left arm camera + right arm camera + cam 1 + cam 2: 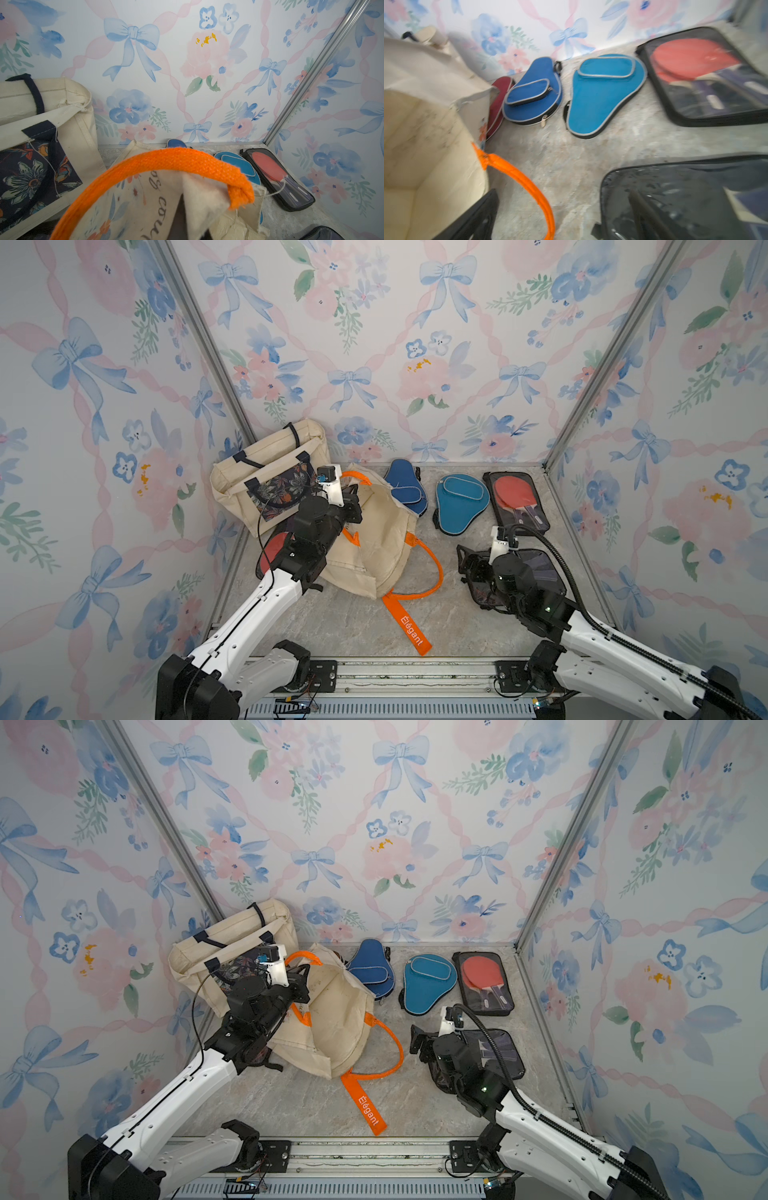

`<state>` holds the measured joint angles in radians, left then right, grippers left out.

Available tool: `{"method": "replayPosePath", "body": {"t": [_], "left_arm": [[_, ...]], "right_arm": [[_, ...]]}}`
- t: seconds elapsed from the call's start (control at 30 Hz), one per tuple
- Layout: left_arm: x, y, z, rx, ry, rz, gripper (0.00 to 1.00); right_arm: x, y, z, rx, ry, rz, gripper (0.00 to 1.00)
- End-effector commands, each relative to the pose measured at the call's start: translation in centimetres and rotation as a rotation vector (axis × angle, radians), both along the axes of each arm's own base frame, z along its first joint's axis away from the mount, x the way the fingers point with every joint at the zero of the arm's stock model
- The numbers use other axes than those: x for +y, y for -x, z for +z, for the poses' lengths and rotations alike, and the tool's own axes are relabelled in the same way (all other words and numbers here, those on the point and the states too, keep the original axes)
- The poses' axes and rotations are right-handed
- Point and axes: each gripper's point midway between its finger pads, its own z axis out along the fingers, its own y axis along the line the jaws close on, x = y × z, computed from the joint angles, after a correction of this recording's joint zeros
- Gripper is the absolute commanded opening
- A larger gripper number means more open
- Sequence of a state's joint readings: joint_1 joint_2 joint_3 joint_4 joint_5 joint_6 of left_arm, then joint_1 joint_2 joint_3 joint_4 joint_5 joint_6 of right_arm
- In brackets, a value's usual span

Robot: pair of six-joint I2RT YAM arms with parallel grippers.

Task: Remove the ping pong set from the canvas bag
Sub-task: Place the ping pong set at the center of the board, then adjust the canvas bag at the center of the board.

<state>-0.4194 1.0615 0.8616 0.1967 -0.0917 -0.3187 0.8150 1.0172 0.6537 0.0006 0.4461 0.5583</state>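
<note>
left fingers pinched, right fingers spread wide

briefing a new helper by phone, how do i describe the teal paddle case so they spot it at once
From the canvas bag with orange handles, follow the back wall toward the robot's right. The teal case lies between a dark blue case and a black see-through pouch holding red paddles. It alone is light turquoise.

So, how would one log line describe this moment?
left gripper shut on canvas bag | right gripper open over mesh pouch | blue case, teal case, paddle pouch on table
</note>
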Motion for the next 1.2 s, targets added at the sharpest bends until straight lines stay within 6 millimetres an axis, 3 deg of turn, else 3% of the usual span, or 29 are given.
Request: {"method": "replayPosePath", "body": {"t": [0.0,0.13,0.43,0.63,0.7,0.73,0.97,1.1,1.17], "left_arm": [[-0.3,0.0,2.1,-0.069,0.021,-0.007,0.00],[-0.4,-0.1,2.0,-0.067,0.021,-0.008,0.00],[-0.6,0.1,2.0,-0.069,0.010,-0.008,0.00],[-0.7,0.2,2.0,-0.071,0.006,-0.009,0.00],[-0.7,0.3,2.1,-0.073,0.006,-0.011,0.00],[-0.7,0.3,2.1,-0.073,0.006,-0.011,0.00],[-0.9,0.5,2.3,-0.079,0.004,-0.012,0.00],[-1.0,0.6,2.4,-0.081,0.002,-0.015,0.00],[-1.0,0.8,2.6,-0.085,0.002,-0.015,0.00]], "right_arm": [[6.4,0.5,2.5,-0.103,-0.112,0.244,0.97],[9.8,0.2,1.3,-0.029,-0.133,0.305,0.99],[15.9,-1.0,-3.2,0.172,-0.312,0.370,0.86],[17.7,-1.3,-6.4,0.263,-0.351,0.365,0.80],[17.9,-1.5,-6.3,0.261,-0.357,0.363,0.79],[18.2,-1.6,-7.8,0.279,-0.338,0.360,0.78],[20.4,-2.4,-9.8,0.299,-0.348,0.390,0.73],[21.6,-2.9,-10.1,0.290,-0.348,0.418,0.60],[21.7,-2.9,-9.8,0.280,-0.347,0.425,0.48]]}}
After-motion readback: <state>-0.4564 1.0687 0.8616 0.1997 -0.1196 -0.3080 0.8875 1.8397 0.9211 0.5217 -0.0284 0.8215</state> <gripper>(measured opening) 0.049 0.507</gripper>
